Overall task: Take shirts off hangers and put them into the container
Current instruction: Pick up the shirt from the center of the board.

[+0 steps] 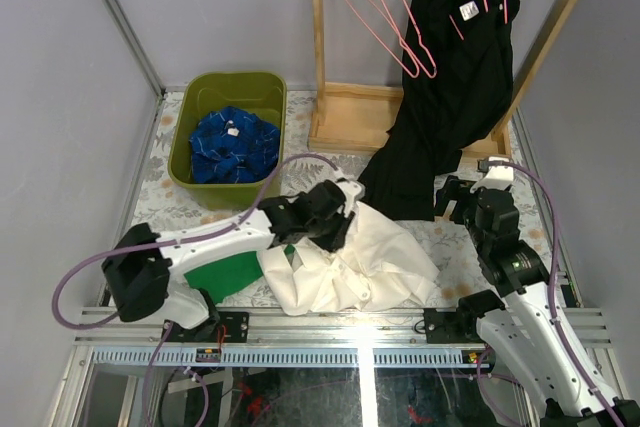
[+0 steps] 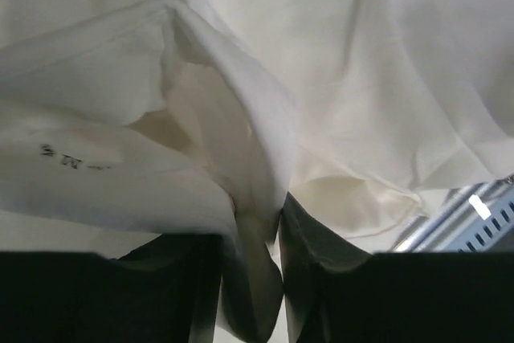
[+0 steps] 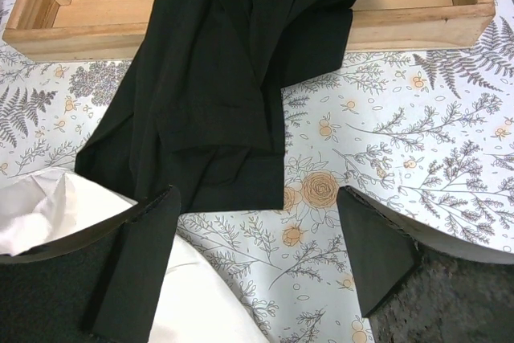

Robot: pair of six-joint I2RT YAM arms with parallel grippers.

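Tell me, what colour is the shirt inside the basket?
The shirt is blue with white lines, clearest in the top view.

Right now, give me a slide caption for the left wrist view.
A fold of the white shirt sits between the fingers of the left gripper, crumpled fabric filling the frame.

The white shirt (image 1: 350,262) is thin, matt woven cloth, softly creased. The black shirt (image 1: 450,87) is a smooth, dull fabric with pressed hems. The blue shirt (image 1: 235,142) is crumpled cloth with fine white check lines. The container (image 1: 185,162) is olive plastic with a slight sheen. The hangers (image 1: 385,17) are thin pink coated wire. The rack (image 1: 350,117) is pale, bare wood. The tabletop (image 3: 418,142) carries a smooth floral-printed covering. The green cloth (image 1: 225,275) looks flat and matt. The rail (image 1: 350,322) is bright metal. The right claw (image 3: 257,230) has matt black fingers.
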